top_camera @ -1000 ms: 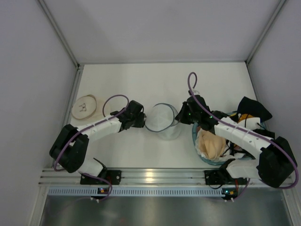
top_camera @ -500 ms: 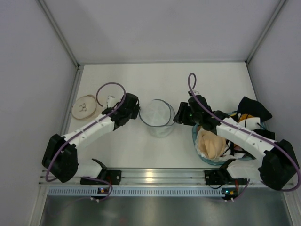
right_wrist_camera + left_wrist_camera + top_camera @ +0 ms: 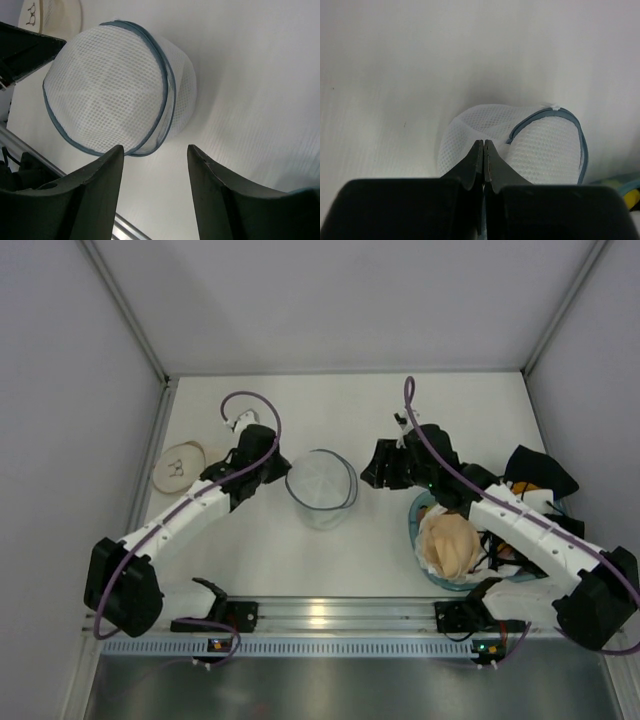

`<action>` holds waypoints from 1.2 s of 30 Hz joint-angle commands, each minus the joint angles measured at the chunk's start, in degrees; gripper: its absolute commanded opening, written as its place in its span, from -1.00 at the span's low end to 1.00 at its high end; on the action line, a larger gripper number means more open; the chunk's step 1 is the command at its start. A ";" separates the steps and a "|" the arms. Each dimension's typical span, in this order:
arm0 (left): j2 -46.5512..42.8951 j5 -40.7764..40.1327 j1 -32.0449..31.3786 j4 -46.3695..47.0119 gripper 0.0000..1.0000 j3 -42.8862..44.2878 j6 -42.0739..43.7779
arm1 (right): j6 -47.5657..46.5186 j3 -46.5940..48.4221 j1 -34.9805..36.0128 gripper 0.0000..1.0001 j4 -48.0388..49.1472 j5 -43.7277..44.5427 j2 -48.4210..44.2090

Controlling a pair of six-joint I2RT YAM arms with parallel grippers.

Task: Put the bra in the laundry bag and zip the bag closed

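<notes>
My left tool [image 3: 483,142] was clamped on laundry bag [image 3: 545,150] mesh; right tool [image 3: 155,148] gaped empty nearby. Judged best: firm pinch, bag steady on bench [image 3: 350,410].

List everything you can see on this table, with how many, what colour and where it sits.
laundry bag: one, white mesh with blue-grey rims, middle of the table.
flat round item: one, cream, left side of the table; I cannot tell what it is.
basket: one, blue, near right, partly under the right arm.
beige garment: one, in the basket's left part.
black garment: one, at the basket's far right side.
table: one, white.
left hand: one, black, shut on the laundry bag's mesh.
right hand: one, black, open, by the bag's right side, holding nothing.
</notes>
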 commanded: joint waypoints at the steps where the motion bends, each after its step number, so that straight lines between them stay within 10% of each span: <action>1: -0.53 9.38 2.42 7.06 -1.00 2.27 18.48 | -3.14 -0.20 -0.93 0.09 7.05 -1.81 2.03; 13: 15.38 30.39 4.98 9.09 -1.00 17.91 31.34 | 1.43 -0.55 -1.99 0.15 8.64 5.57 -0.16; 36: 10.11 32.87 3.48 11.73 -1.00 13.17 28.70 | 19.87 -10.04 -4.01 0.16 29.02 -7.78 6.52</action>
